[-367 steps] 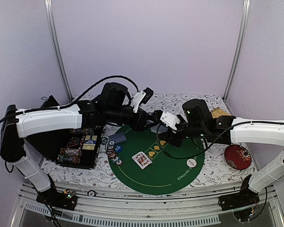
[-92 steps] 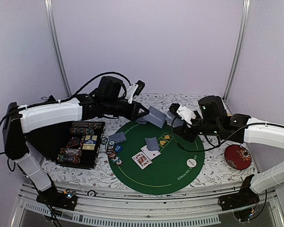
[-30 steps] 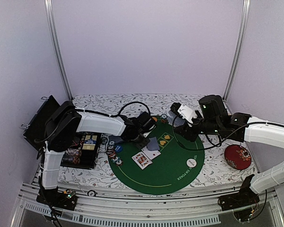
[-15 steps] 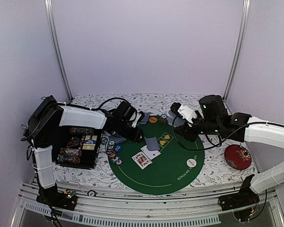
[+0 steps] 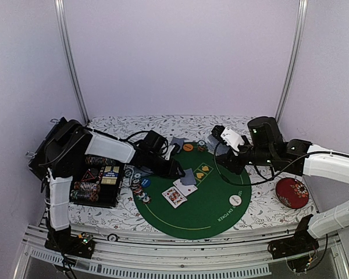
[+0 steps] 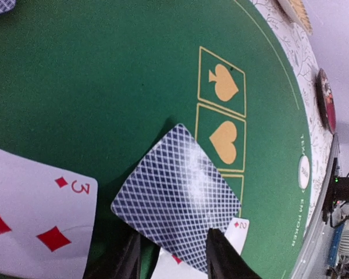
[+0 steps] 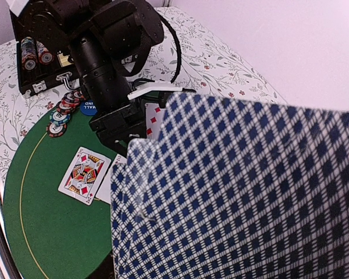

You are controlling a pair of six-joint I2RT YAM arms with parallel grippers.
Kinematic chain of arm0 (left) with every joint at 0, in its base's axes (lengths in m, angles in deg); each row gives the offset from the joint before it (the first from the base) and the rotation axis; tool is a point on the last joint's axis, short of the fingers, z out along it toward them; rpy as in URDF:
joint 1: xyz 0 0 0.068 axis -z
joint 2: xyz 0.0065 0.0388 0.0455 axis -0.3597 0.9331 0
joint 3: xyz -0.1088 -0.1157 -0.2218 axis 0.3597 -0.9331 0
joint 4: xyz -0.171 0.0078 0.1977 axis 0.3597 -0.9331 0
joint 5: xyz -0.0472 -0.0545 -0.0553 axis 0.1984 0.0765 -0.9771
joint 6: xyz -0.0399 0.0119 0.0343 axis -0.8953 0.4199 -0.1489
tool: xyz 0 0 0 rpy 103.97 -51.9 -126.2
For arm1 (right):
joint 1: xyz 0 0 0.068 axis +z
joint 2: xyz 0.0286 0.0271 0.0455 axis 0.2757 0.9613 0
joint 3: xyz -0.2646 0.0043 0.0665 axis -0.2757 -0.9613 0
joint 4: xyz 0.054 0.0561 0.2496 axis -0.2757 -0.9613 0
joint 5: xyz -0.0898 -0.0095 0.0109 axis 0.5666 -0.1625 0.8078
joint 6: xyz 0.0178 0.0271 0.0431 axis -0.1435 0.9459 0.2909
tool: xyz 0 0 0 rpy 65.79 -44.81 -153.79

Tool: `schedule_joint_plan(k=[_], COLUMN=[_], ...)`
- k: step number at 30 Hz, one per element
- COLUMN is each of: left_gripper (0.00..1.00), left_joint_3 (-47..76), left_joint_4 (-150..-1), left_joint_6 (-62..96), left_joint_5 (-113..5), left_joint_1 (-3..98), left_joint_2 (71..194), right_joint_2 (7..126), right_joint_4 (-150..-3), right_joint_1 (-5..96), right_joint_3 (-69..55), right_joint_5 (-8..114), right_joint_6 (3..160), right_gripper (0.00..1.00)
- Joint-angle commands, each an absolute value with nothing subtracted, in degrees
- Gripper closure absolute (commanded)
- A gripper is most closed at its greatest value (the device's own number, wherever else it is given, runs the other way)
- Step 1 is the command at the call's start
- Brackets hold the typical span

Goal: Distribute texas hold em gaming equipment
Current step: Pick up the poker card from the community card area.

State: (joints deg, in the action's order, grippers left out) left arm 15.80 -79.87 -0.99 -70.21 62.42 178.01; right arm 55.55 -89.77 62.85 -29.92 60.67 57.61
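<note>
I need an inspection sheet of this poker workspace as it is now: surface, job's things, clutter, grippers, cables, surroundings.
Surface: floral cloth under a green felt mat.
Job's things: face-down card, three of diamonds face up, striped chips, orange disc, white disc.
Clutter: black chip case, red dish.
Grippers: left gripper, jaws apart at the face-down card's edge; right gripper part open, holding a fan of cards.
Cables: black cable hangs looped above the mat.
Surroundings: pale walls, metal posts.

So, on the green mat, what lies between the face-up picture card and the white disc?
Nothing. In the top view, only bare green mat separates the picture card and the white disc.
</note>
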Motion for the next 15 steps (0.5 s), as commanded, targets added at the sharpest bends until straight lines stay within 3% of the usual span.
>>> schedule_joint_plan(k=[1, 5, 9, 15], left_gripper=[0.61, 0.75, 0.97, 1.00], left_joint_3=[17.80, 18.72, 19.16, 18.15], left_joint_4=[-78.08, -76.18, -74.15, -68.80], left_joint_6=[-2.77, -3.49, -5.39, -7.72], left_joint_5=[-71.94, -71.11, -73.76, -75.25], left_joint_1=[62.03, 61.99, 62.12, 62.48], left_joint_2=[180.29, 181.42, 182.77, 181.32], right_joint_2=[53.74, 53.71, 53.72, 53.62], right_joint_4=[-88.51, -88.47, -88.61, -88.93], right_joint_1=[62.59, 62.61, 62.59, 62.62], right_joint_3=[-30.78, -30.88, -30.70, -30.71], right_joint_5=[60.04, 59.96, 59.91, 59.90], right_joint_6=[58.07, 58.03, 57.99, 57.90], right_gripper=[0.56, 0.56, 0.56, 0.56])
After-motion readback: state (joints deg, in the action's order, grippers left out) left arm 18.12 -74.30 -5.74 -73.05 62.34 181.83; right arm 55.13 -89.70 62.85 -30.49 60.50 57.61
